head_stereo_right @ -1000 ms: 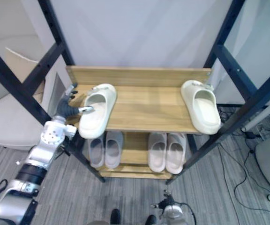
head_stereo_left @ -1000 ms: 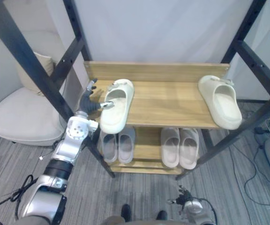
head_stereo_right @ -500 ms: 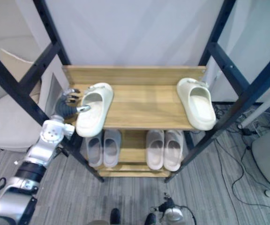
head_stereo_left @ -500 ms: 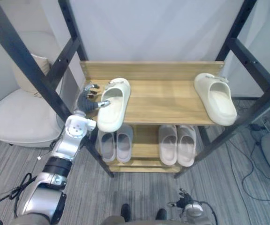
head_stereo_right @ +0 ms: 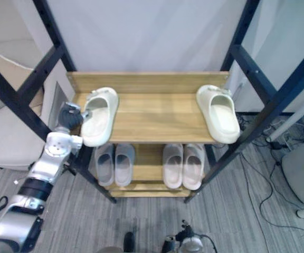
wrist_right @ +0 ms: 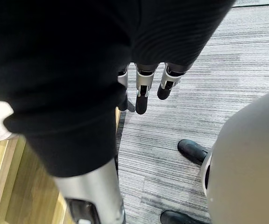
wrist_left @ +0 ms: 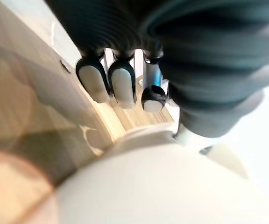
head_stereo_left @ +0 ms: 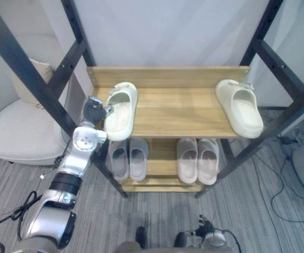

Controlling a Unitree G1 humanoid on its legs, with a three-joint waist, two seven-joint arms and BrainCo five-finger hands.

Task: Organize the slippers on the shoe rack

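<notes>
A cream slipper (head_stereo_left: 121,110) lies at the left end of the wooden top shelf (head_stereo_left: 178,113), its heel just over the front edge. My left hand (head_stereo_left: 94,108) is against its outer side, fingers (wrist_left: 118,86) curled tight and the thumb over the slipper's rim, shut on it. The slipper's cream side (wrist_left: 162,186) lies right under the hand. A second cream slipper (head_stereo_left: 240,108) sits at the shelf's right end, angled slightly outward. My right hand (head_stereo_left: 207,232) hangs low near the floor, its fingers (wrist_right: 141,100) straight and open over grey carpet.
Two pairs of pale grey slippers (head_stereo_left: 124,159) (head_stereo_left: 198,159) stand on the lower shelf. Black slanted frame posts (head_stereo_left: 33,79) (head_stereo_left: 289,113) flank the rack. A white cushioned chair (head_stereo_left: 20,126) stands to the left. Cables lie on the carpet at the right.
My left hand's fingers went from spread to tightly curled at the left slipper's outer rim. The slipper now lies a little straighter. The camera view has shifted slightly.
</notes>
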